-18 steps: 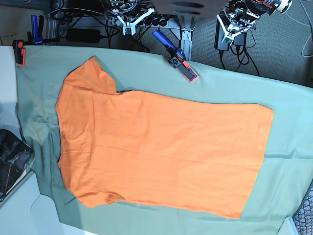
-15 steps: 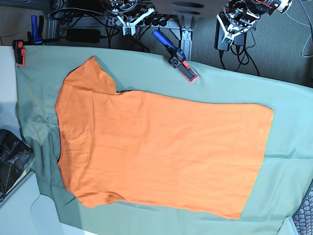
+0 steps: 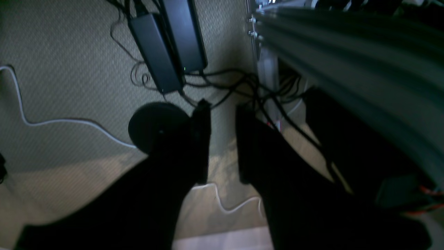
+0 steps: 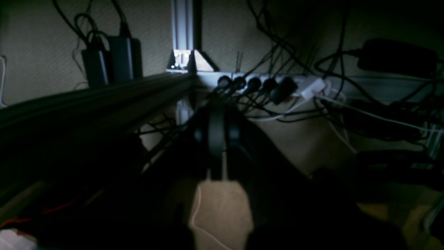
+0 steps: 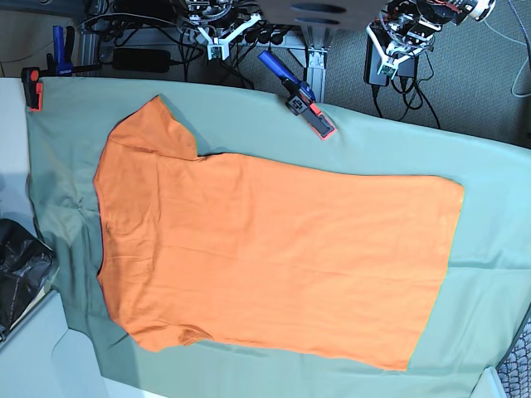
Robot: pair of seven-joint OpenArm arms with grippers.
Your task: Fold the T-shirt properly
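Base view alone shows the T-shirt [image 5: 274, 261]: flat on the grey-green table cover [image 5: 489, 249], long axis running left-right w/ slight downward tilt to the right, neck & sleeves at left, hem at right; a blue/red clamp [image 5: 300, 98] sits at the cover's far edge, another clamp [image 5: 34, 86] at far-left corner. Wrist views show no shirt, only floor, cables & power bricks [image 3: 166, 45] under the frame, plus a power strip [image 4: 277, 85] in the right one. Left gripper [image 3: 222, 146] fingers stand apart w/ nothing between; right gripper [image 4: 216, 139] pressed together, empty; both parked up behind the table.
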